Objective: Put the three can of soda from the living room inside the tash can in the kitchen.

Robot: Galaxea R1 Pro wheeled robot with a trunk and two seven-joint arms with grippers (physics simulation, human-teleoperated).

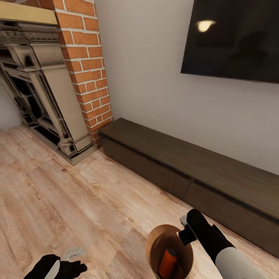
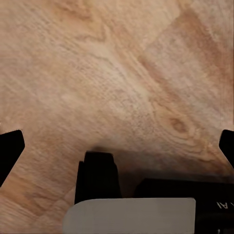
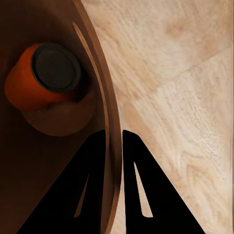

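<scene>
The tash can [image 1: 154, 242] hangs low at the front of the head view, its orange-brown inside facing up. One orange can of soda [image 1: 168, 263] with a grey top stands tilted inside it. My right gripper [image 1: 185, 229] is shut on the bin's rim. In the right wrist view the two dark fingers [image 3: 90, 165] pinch the bin's thin wall [image 3: 100, 105], with the can of soda [image 3: 45, 78] just inside. My left gripper [image 1: 73, 256] is low at the front left, open and holding nothing above the floor. Its fingertips [image 2: 9, 148] stand wide apart over bare planks.
A red-brick chimney [image 1: 87, 66] with a stone fireplace [image 1: 42, 93] stands at the left. A long low dark wood cabinet [image 1: 201, 170] runs along the wall under a black TV [image 1: 232, 38]. Light wood plank floor [image 1: 77, 193] lies between me and them.
</scene>
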